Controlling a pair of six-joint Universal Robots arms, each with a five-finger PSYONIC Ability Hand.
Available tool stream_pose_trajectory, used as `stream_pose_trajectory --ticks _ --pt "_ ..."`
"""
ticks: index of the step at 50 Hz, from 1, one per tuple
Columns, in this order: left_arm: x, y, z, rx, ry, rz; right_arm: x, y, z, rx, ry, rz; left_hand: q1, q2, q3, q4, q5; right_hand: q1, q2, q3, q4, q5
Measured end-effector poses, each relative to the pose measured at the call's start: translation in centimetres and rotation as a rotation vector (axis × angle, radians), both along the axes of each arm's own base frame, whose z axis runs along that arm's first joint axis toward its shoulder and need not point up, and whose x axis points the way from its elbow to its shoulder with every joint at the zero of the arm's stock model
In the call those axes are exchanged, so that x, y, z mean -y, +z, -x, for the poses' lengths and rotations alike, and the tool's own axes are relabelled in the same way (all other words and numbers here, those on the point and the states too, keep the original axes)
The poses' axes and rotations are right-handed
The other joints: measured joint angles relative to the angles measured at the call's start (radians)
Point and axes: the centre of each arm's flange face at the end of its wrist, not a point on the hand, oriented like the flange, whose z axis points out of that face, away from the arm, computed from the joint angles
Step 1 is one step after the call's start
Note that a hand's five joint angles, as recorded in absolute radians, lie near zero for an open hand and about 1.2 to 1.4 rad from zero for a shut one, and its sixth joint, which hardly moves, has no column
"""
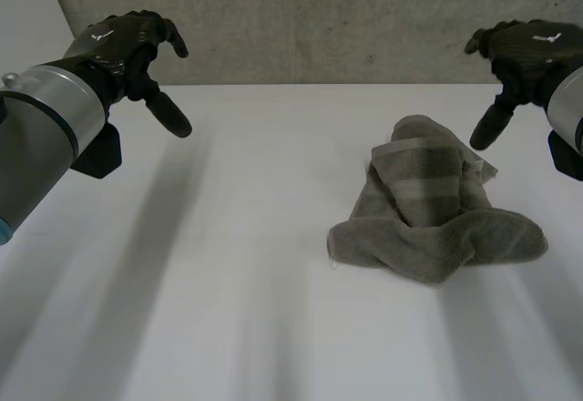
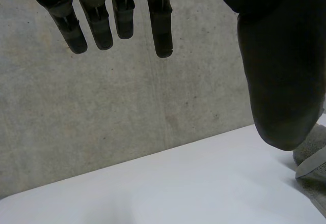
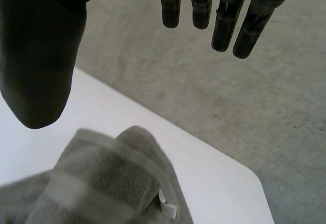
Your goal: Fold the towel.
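Grey towel [image 1: 437,205] is lying crumpled near the right robot hand [image 1: 533,47] (released, empty), well apart from the left robot hand [image 1: 123,41], also released.

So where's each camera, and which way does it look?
Head view: behind, between the arms, looking down at the table and towel; left hand and right hand show.
Left wrist view: on that wrist, looking along its open hand at the wall.
Right wrist view: on that wrist, looking past its open hand at the towel.
Shared: the towel, in all three.
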Motion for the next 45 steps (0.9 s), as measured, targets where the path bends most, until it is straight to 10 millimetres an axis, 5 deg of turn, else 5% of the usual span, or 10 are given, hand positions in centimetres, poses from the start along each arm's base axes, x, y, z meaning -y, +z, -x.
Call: stream_pose_trajectory --ticks 8,24,29,32,38,45 --pt "0.2 -0.6 0.2 -0.02 -0.009 0.008 -0.7 -3.0 -0.8 -0.233 0.166 -0.078 0.0 0.0 0.0 0.0 0.0 0.0 0.0 0.0 0.0 0.0" --pt "1.3 -3.7 1.7 0.002 -0.038 -0.005 1.4 -14.4 -1.5 -0.496 0.28 -0.348 0.0 0.0 0.0 0.0 0.0 0.025 0.022 0.014 0.007 0.025" --pt "1.7 -4.9 2.0 0.013 -0.041 -0.027 2.4 -16.9 -1.5 -0.563 0.242 -0.346 0.0 0.0 0.0 0.0 0.0 0.697 0.719 0.696 0.687 0.705" --pt "2.0 -5.0 2.1 0.012 -0.041 -0.025 2.9 -17.2 -1.8 -0.579 0.228 -0.305 0.0 0.0 0.0 0.0 0.0 1.035 1.04 1.039 1.05 1.071" --pt "2.3 -4.5 1.9 0.002 -0.031 -0.005 1.1 -15.3 -5.1 -0.527 0.294 -0.172 0.0 0.0 0.0 0.0 0.0 1.043 1.04 1.049 1.073 1.078" --pt "2.7 -3.7 1.2 -0.008 -0.01 0.018 -5.3 -11.9 -12.4 -0.263 0.473 -0.011 0.0 0.0 0.0 0.0 0.0 1.044 1.042 1.068 1.073 1.078"
